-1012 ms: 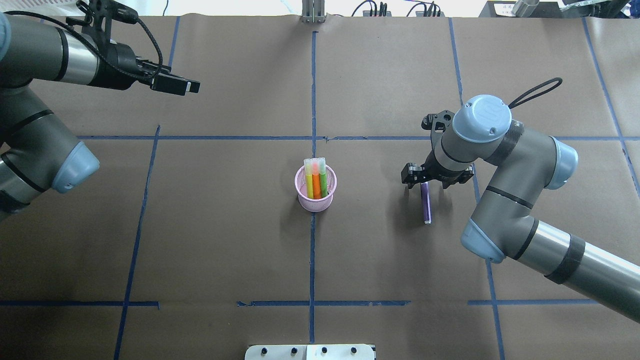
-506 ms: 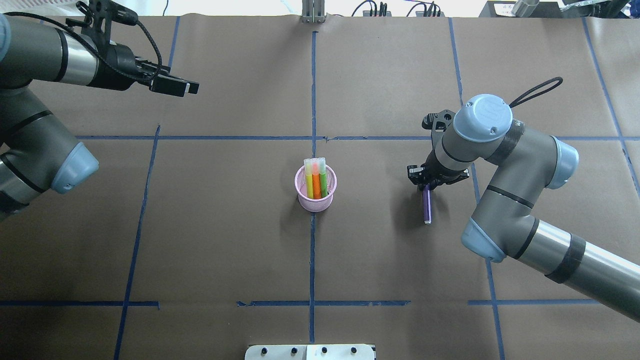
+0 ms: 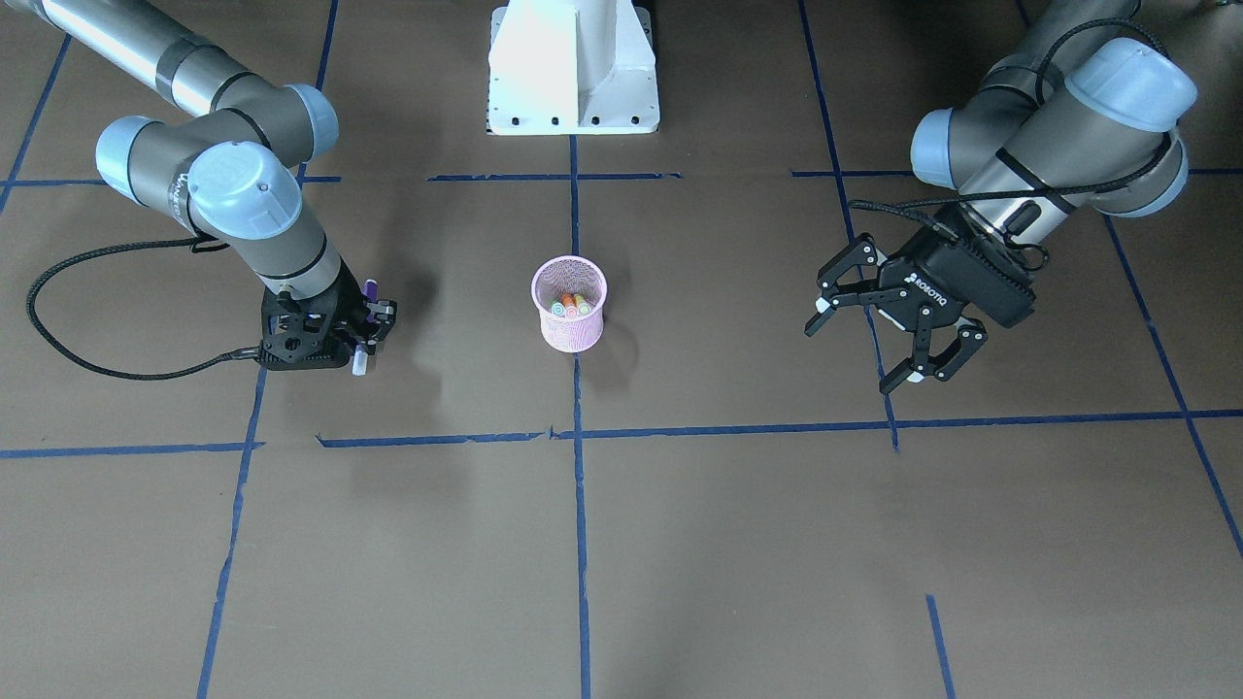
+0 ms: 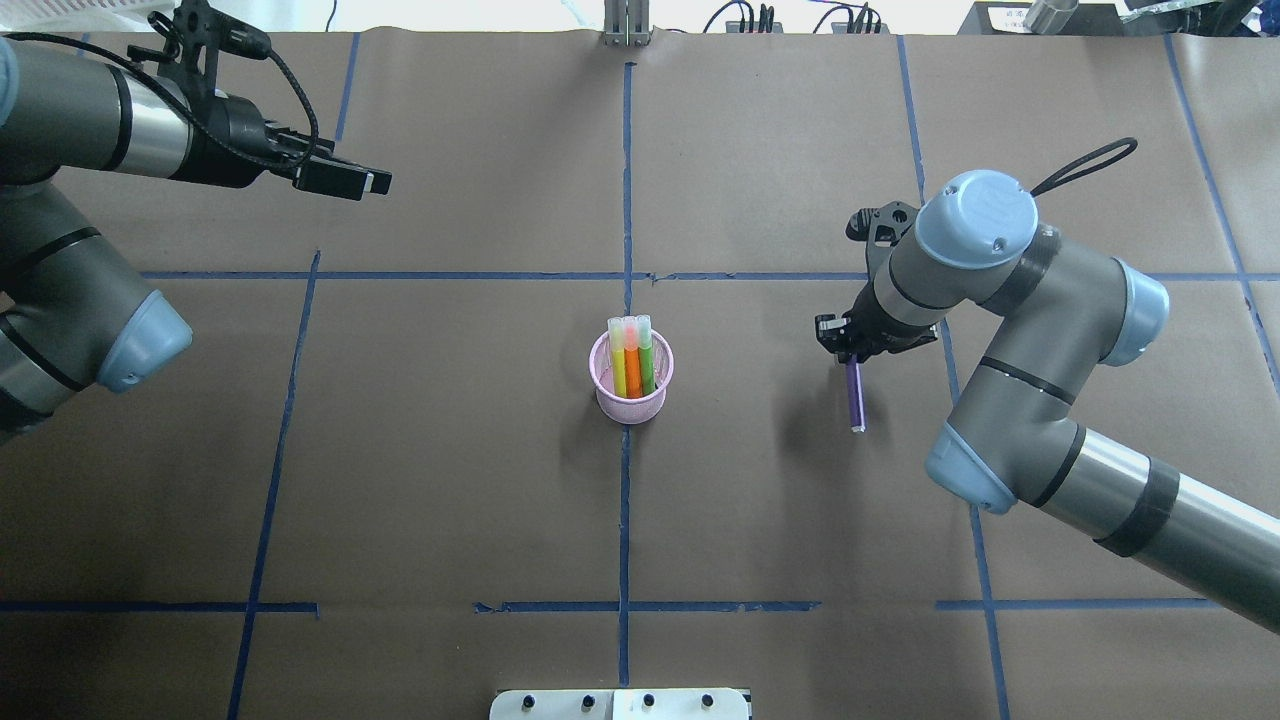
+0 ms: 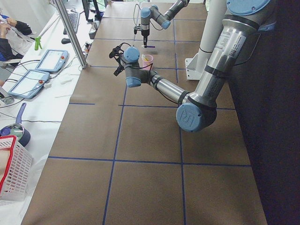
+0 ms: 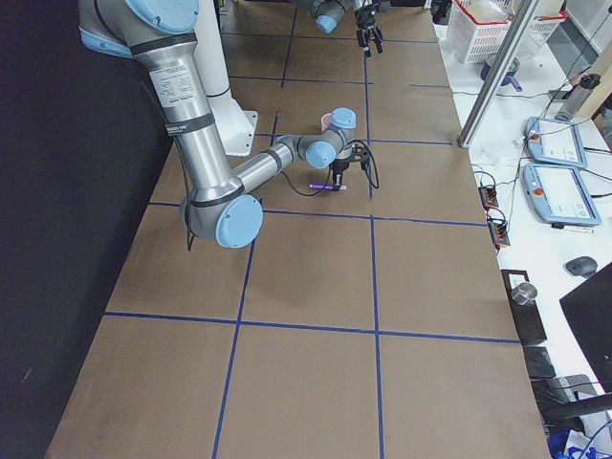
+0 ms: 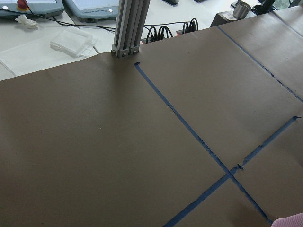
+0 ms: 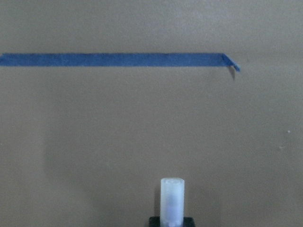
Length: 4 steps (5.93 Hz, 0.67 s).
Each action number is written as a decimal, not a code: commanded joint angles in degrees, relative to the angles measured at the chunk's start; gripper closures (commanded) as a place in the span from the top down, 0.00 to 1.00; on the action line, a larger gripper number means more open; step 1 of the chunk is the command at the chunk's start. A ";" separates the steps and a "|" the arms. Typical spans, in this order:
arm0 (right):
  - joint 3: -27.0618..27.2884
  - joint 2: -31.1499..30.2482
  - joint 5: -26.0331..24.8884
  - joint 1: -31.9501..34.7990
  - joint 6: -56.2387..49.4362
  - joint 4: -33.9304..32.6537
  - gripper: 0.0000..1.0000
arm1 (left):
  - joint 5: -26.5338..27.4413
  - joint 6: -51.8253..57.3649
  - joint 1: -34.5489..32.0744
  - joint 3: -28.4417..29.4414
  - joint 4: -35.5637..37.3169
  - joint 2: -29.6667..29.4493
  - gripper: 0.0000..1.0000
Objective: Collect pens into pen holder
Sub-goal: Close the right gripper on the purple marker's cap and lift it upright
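The pink mesh pen holder (image 4: 630, 403) stands at the table's middle, also in the front view (image 3: 568, 333). The yellow, orange and green pens (image 4: 632, 362) stand upright inside it (image 3: 570, 305). My right gripper (image 4: 851, 350) is shut on one end of the purple pen (image 4: 854, 398), which lies about level, low over the paper, right of the holder. In the front view the gripper (image 3: 330, 335) covers most of the pen (image 3: 369, 290). The right wrist view shows only the pen's pale cap (image 8: 172, 198). My left gripper (image 3: 898, 340) is open and empty, far back left (image 4: 370, 183).
The white robot base (image 3: 573, 68) is at the near edge (image 4: 620, 705). A metal post (image 4: 626, 25) and cables stand at the far edge. Blue tape lines cross the brown paper. A pink edge (image 7: 289, 221) shows in the left wrist view's corner.
My right gripper's jaws closed from open on both sides of the purple pen to shut on it, and the pen shifted slightly away from me. The left arm stayed almost still.
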 commanded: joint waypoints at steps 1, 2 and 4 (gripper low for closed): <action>10.98 0.43 -4.36 1.54 0.75 0.24 0.00 | -0.11 0.05 -0.06 0.78 0.55 0.99 0.99; 15.83 0.95 -11.62 1.02 0.75 0.41 0.00 | -1.76 0.05 -0.41 1.22 3.86 1.96 1.00; 18.68 6.48 -28.72 -5.00 0.58 1.90 0.00 | -4.59 7.11 -5.06 1.14 10.12 3.97 1.00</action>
